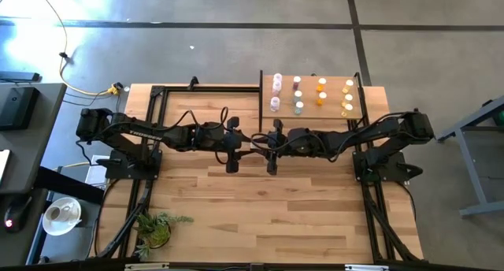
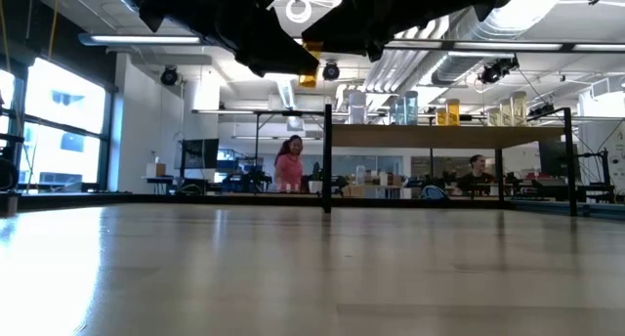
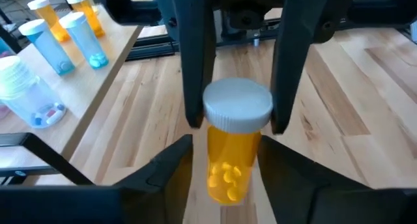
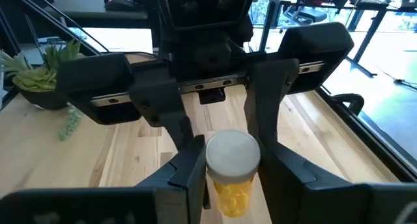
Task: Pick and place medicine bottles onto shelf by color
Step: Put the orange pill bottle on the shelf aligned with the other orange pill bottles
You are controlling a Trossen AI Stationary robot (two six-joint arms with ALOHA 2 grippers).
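One medicine bottle (image 3: 231,165), orange with a white cap and yellow pills inside, hangs upright in mid-air over the table's middle, also seen in the low view (image 2: 309,74). My right gripper (image 4: 231,162) is shut on it, reaching in from the table's right. My left gripper (image 3: 225,152) faces it from the table's left, open, its fingers on either side of the bottle's orange body with a narrow gap showing. The shelf (image 1: 311,113) stands at the far side on black posts and carries several bottles in colour groups: pink (image 1: 276,86), teal (image 1: 298,98), orange (image 1: 321,90), yellow (image 1: 347,98). My right gripper pinches the bottle's white cap (image 4: 215,155) between its two fingers (image 3: 195,87), on opposite sides of the cap. The fingers come nearly level, slanting a little down, from the table's right. The bottle stands upright, cap up, lifted clear of the table.
A green plant (image 1: 157,228) sits near the table's front left corner. Black frame rails (image 1: 150,129) run along the left and right edges. Bare tabletop (image 1: 260,208) lies below and in front of the grippers. People show in the room beyond (image 2: 289,165).
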